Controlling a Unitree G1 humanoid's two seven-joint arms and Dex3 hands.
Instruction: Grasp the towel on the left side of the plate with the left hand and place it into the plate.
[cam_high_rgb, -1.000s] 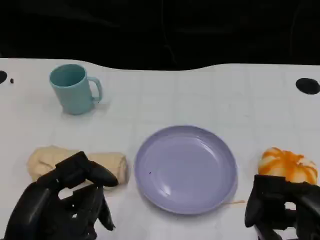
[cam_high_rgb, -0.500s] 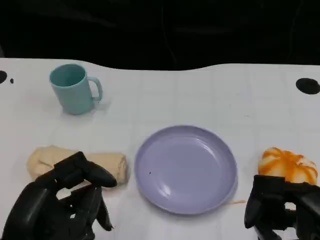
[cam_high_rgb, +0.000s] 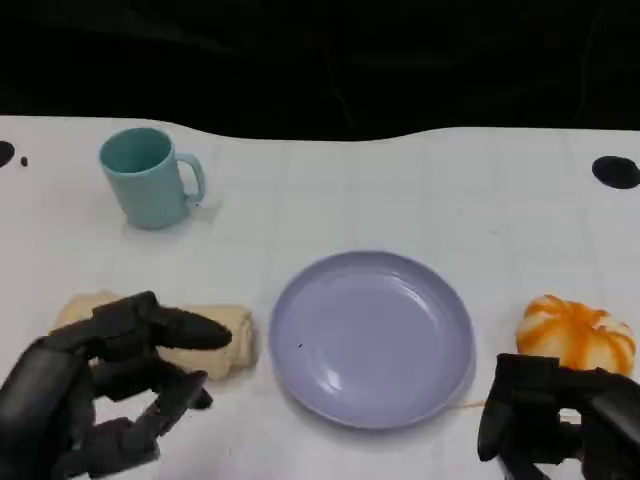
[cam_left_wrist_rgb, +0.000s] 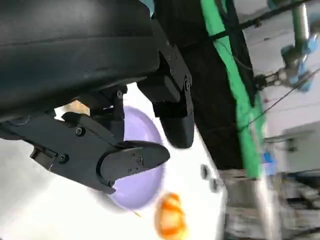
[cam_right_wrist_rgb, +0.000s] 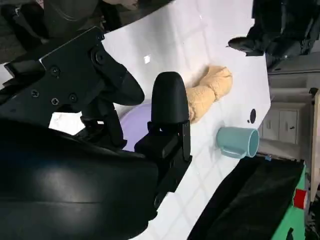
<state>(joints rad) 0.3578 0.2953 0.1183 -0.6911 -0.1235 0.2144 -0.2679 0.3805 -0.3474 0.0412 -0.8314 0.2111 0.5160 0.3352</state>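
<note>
Reach-to-grasp step, by the look of it. Lay on the white worktop just left of the round lilac plate: rolled beige cloth towel, ungripped. Hovered over its near side, fingers partly open and empty: left hand. Next, probably: lower, close around the roll, lift, carry right onto the plate.

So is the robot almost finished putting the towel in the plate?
Not yet. Nothing is done: the towel lies on the table, left of the plate, which holds nothing. In hand: the left hand hovers open over the towel's near side, gripping nothing. Left to do: grasp it, lift it, set it in the plate.
</note>
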